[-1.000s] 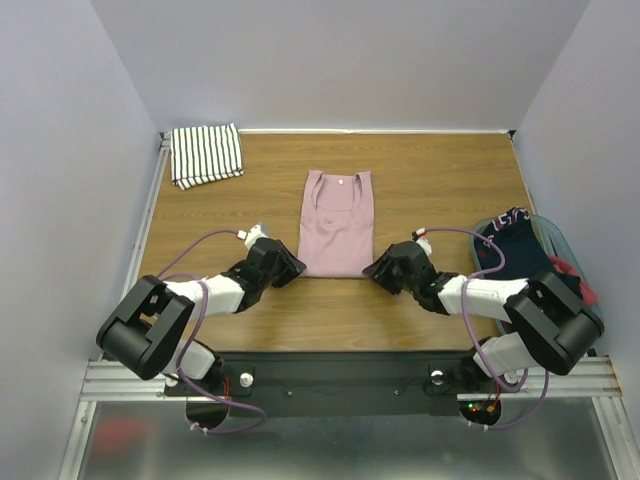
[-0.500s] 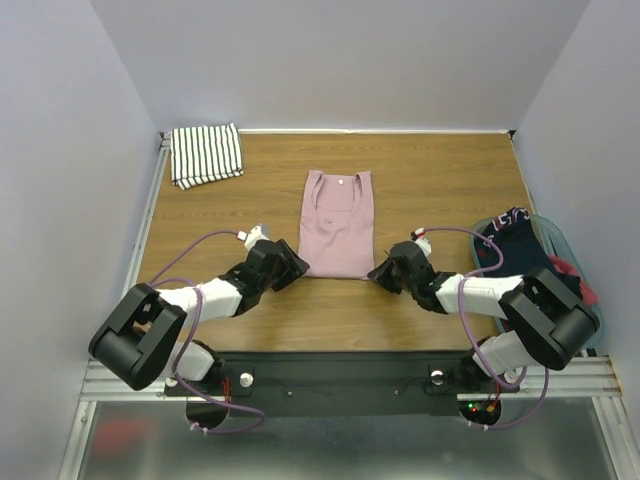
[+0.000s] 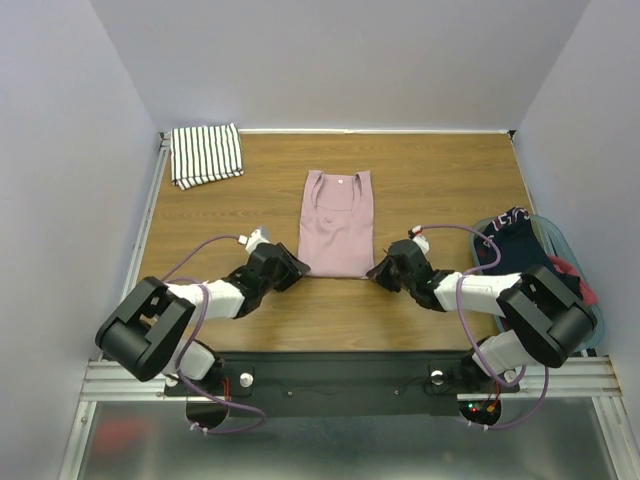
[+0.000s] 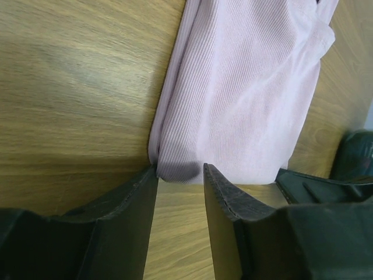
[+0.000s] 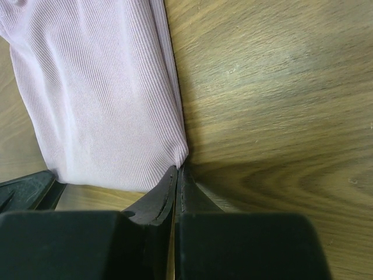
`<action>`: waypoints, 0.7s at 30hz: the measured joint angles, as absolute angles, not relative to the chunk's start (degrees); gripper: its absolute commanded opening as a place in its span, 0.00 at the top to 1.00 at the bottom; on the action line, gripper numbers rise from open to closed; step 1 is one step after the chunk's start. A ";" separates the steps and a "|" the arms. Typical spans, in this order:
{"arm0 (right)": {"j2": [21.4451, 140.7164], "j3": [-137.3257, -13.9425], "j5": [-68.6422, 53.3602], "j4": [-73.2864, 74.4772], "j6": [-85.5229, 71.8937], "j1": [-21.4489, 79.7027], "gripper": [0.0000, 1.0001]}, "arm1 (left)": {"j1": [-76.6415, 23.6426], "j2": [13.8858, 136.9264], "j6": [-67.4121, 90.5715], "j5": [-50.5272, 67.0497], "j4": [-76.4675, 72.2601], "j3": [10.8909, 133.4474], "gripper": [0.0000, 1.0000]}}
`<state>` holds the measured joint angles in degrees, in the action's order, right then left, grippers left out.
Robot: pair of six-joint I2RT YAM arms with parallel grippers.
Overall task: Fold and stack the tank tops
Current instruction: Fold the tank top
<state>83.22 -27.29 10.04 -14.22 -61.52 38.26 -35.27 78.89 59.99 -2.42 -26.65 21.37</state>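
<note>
The pink tank top (image 3: 338, 225) lies flat at the table's middle, spread out unfolded with its hem nearest me. My left gripper (image 3: 297, 268) is open at the hem's left corner; in the left wrist view its fingertips (image 4: 152, 175) straddle that corner of the pink tank top (image 4: 245, 87). My right gripper (image 3: 372, 270) is shut at the hem's right corner, and in the right wrist view the pink tank top (image 5: 99, 93) puckers into my right gripper (image 5: 178, 169). The striped tank top (image 3: 206, 154) sits folded at the far left corner.
A teal basket (image 3: 592, 290) at the right edge holds a dark navy garment (image 3: 515, 245) and a red garment (image 3: 572, 275). Grey walls enclose the table on three sides.
My right gripper has shut on the hem's right corner. Both grippers have crept slightly closer to the hem; the pink top has not moved.
</note>
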 measured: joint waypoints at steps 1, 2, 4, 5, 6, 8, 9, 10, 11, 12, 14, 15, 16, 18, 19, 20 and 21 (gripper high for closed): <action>83.20 -27.31 10.04 -14.20 -61.43 38.26 1.00 | -35.27 79.33 60.25 -2.24 -27.35 21.37 0.53; 83.20 -27.33 10.02 -14.17 -61.34 38.26 1.00 | -35.29 79.72 60.40 -2.15 -27.77 21.39 0.56; 83.20 -27.42 10.00 -14.02 -61.21 38.26 1.00 | -35.29 80.51 60.75 -2.00 -28.64 21.47 0.60; 83.20 -27.51 10.00 -13.87 -61.12 38.26 1.00 | -35.31 80.79 60.88 -1.98 -28.86 21.47 0.63; 83.20 -27.59 9.98 -13.67 -60.95 38.26 1.00 | -35.31 81.21 60.99 -1.96 -29.21 21.56 0.72; 83.20 -27.73 9.98 -13.47 -60.66 38.26 1.00 | -35.31 81.73 60.66 -1.98 -29.04 21.82 0.94; 83.18 -27.73 9.96 -13.43 -60.36 38.26 1.00 | -35.35 82.28 61.06 -1.93 -29.12 21.98 1.00; 83.18 -27.75 9.96 -13.39 -59.99 38.26 1.00 | -35.42 82.46 60.75 -1.93 -29.04 22.13 1.00; 83.13 -27.86 9.89 -13.21 -59.53 38.26 1.00 | -35.55 82.43 60.51 -2.04 -28.77 22.33 1.00; 83.09 -28.08 9.78 -12.86 -58.94 38.26 1.00 | -35.62 82.41 60.51 -2.13 -28.56 22.41 1.00; 82.85 -28.49 9.32 -11.94 -57.32 38.26 1.00 | -35.88 81.84 60.38 -2.57 -27.68 22.46 1.00; 82.70 -28.60 9.08 -11.53 -56.55 38.26 1.00 | -36.16 81.30 60.34 -2.96 -26.87 22.46 1.00; 82.30 -28.69 8.60 -10.70 -55.61 38.26 1.00 | -36.75 80.20 60.27 -3.42 -25.26 22.39 1.00; 80.93 -28.69 7.68 -8.95 -53.78 38.35 1.00 | -37.82 77.76 60.31 -4.05 -22.59 21.76 1.00; 79.92 -28.69 7.33 -7.77 -52.82 38.46 1.00 | -38.37 76.36 60.31 -4.49 -21.23 21.26 1.00; 78.91 -28.69 7.16 -6.74 -51.96 38.76 1.00 | -39.03 74.70 60.45 -4.86 -19.77 20.78 1.00; 77.78 -28.69 7.03 -5.91 -51.42 39.27 1.00 | -40.14 72.44 60.64 -5.48 -17.93 20.10 1.00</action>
